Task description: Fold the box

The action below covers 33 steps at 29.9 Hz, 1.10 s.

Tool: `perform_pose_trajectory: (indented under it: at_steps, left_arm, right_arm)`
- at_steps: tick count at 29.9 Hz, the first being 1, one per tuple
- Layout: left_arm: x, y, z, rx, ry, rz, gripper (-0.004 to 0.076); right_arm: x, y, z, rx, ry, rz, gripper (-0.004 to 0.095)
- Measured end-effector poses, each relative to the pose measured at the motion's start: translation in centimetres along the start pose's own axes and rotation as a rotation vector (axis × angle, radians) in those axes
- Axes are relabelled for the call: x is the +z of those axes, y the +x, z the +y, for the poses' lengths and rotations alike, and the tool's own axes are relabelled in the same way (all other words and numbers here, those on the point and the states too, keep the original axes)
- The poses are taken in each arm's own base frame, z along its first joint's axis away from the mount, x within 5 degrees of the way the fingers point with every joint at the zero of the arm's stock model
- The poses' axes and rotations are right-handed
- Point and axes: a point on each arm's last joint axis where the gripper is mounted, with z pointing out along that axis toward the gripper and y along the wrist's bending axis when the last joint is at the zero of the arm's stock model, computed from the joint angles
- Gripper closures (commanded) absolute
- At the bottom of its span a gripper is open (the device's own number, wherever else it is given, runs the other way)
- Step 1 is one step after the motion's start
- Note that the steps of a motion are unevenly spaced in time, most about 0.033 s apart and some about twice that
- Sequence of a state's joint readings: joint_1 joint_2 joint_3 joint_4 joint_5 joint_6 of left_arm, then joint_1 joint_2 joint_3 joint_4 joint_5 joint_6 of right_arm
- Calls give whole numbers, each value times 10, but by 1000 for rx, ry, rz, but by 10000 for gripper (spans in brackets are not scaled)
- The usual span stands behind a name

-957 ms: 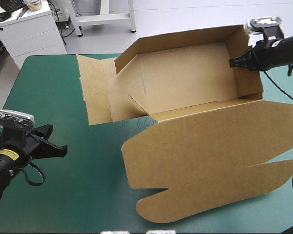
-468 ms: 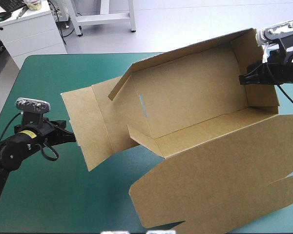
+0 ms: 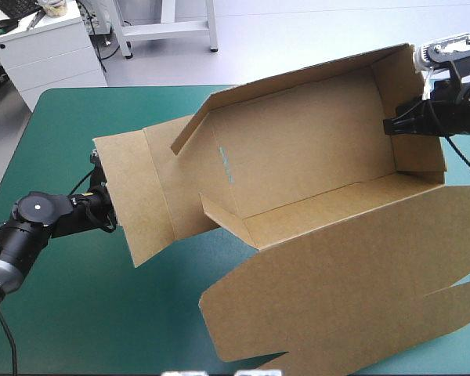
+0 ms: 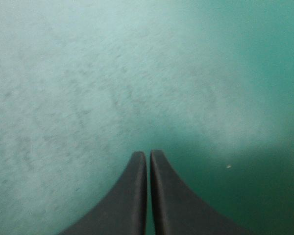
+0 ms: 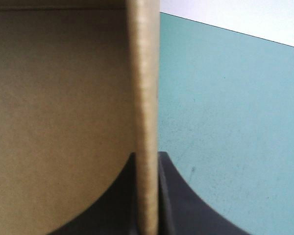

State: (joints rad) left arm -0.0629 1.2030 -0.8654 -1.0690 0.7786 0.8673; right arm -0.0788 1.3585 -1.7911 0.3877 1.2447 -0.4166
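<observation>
- Teal-green cover (image 3: pixel 55 313), left side: the left gripper (image 4: pixel 148 152) is low over it, fingers pressed together with nothing between them. Its wrist view shows only cover ahead.
- The left end flap (image 3: pixel 129 196) of the brown box (image 3: pixel 298 157) overhangs that gripper in the high view; I can't tell if they touch. Risk: closed tips pushing blind could crease the flap or slide under it rather than turn it up.
- The box is held up in the air over mid-table to the right, long walls up, left end untucked. Risk: the loose corner tab (image 3: pixel 189 129) on the far wall could snag an incoming flap.
- The lid panel (image 3: pixel 352 274) hangs in the air toward the near right edge. Risk: it swings and twists the box.
- The right gripper (image 3: pixel 390 125) is clamped on the right end wall (image 3: pixel 411 117), board edge between its fingers. Risk: it's a one-wall pinch, so a shove from the left could pivot the box or pull the wall free.
- Count: one cover, two grippers, one box, one lid panel.
</observation>
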Motion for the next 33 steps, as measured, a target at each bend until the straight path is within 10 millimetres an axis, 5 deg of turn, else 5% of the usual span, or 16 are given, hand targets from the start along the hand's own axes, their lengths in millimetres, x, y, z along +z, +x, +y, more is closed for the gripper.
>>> perform_pose_trajectory:
  at_steps: [19, 27, 33]
  left_arm:
    - [-13, -21, -43, -104, 518, -210, 708]
    - [-18, -24, -51, -64, 590, -208, 708]
    - [-25, -35, -56, -21, 599, -234, 708]
  right_arm:
    - [4, 2, 0, 4, -18, 6, 924]
    - [5, -1, 0, 6, 9, -26, 908]
    - [12, -8, 19, -30, 32, -42, 908]
